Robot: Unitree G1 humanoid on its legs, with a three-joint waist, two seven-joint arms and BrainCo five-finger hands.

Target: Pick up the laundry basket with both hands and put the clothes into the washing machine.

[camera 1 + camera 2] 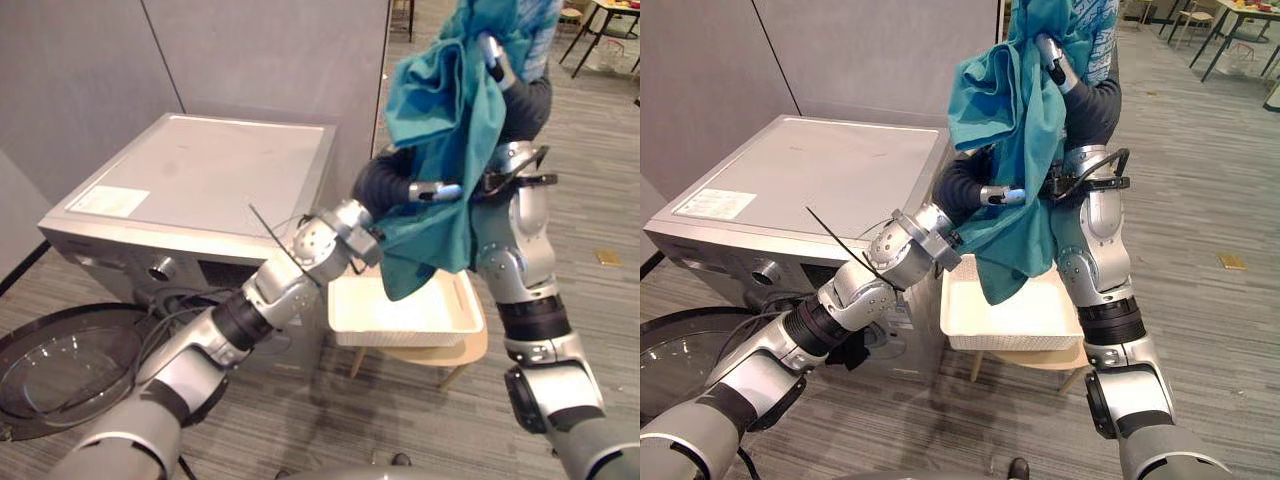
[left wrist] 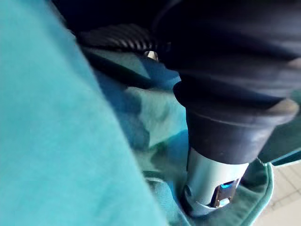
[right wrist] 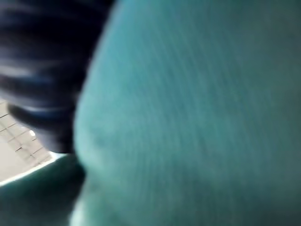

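Overhead, teal cloth [image 1: 1015, 110] hangs from right hand [image 1: 1053, 58].

The washing machine [image 1: 210, 180] stands at the left, with a wall [image 1: 260, 60] behind it and its door [image 1: 60, 370] lying open at the near left. Just right of the machine, a basket [image 1: 400, 330] sits on a stool [image 1: 445, 355]. A cloth [image 1: 450, 120] hangs above the basket.

Grey partition panels [image 1: 90, 70] close off the back of the room from nine round to twelve o'clock. Grey striped carpet [image 1: 600, 170] covers the floor. A pale wooden stool [image 1: 440, 355] stands at five o'clock. A small tan square [image 1: 608, 257] lies on the carpet at three o'clock, and a dark-legged table [image 1: 618, 8] stands far off at one o'clock.
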